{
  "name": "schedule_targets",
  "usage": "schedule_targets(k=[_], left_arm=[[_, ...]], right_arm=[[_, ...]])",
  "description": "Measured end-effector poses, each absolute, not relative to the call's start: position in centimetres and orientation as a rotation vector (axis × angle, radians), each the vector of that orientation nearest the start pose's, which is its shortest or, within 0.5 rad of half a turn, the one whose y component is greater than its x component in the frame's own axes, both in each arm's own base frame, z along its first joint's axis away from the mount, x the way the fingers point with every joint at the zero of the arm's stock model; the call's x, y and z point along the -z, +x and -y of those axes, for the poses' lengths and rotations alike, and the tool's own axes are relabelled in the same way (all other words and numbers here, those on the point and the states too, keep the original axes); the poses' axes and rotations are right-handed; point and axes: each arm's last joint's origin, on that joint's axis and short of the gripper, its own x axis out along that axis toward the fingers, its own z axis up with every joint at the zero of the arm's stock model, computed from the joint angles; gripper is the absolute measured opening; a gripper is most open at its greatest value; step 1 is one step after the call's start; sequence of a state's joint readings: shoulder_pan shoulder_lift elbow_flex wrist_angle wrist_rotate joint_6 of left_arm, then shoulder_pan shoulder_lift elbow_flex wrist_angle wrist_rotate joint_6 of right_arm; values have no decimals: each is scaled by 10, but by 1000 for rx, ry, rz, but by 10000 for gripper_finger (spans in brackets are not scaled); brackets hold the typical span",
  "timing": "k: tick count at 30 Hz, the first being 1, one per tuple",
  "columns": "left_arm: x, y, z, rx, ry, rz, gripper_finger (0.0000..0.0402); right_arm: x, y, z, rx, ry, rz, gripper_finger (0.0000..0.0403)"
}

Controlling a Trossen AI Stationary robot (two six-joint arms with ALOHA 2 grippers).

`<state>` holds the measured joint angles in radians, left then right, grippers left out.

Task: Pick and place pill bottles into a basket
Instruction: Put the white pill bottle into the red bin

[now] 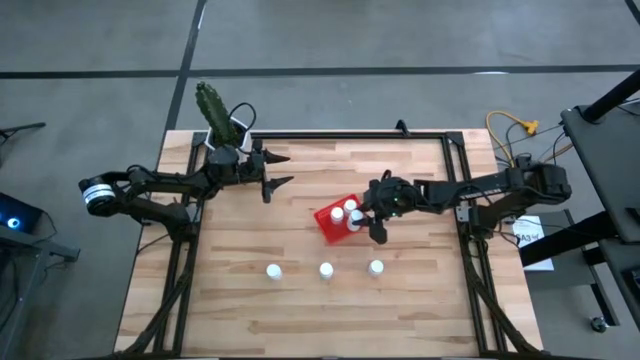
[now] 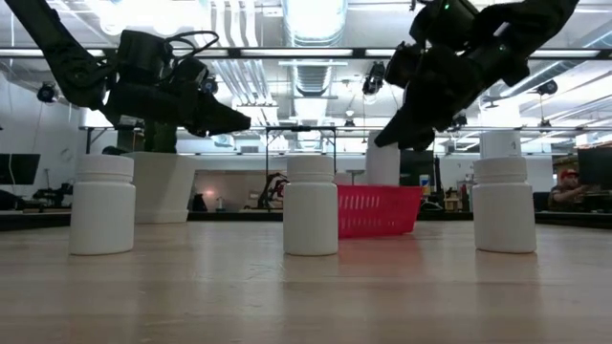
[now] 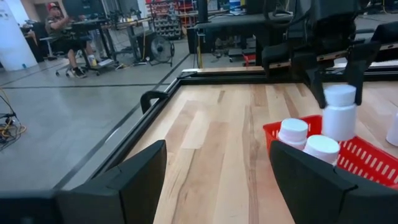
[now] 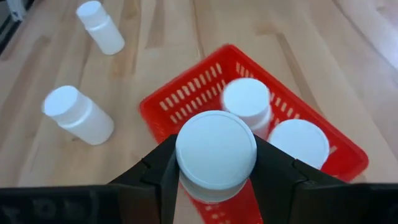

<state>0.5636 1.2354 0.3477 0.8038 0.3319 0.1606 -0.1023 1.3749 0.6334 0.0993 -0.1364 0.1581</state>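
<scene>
My right fingers [image 4: 216, 180] pinch one pill bottle [image 4: 216, 152] above the red basket [image 4: 186, 102]; my left fingers [image 1: 272, 170] wait spread above the bench [image 1: 400, 300].

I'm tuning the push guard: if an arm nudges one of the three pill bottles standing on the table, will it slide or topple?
Probably topple: each standing pill bottle is taller than wide on a small flat base. Once down, its round body would likely roll on the smooth wooden table. It looks rigid and light, so it should move easily.

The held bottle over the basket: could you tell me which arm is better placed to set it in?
Right: the right gripper already grips that pill bottle above the red basket.
</scene>
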Motion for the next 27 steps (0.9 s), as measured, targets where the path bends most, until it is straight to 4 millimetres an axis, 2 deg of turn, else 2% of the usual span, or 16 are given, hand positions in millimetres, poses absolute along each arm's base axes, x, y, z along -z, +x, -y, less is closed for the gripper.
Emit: schedule_targets(k=[7, 27], left_arm=[[-192, 199, -114, -225, 122, -96, 267], [-192, 199, -114, -225, 123, -96, 267]], right_arm=[[-173, 270, 31, 47, 245, -669, 143], [-171, 266, 35, 59, 248, -703, 143]])
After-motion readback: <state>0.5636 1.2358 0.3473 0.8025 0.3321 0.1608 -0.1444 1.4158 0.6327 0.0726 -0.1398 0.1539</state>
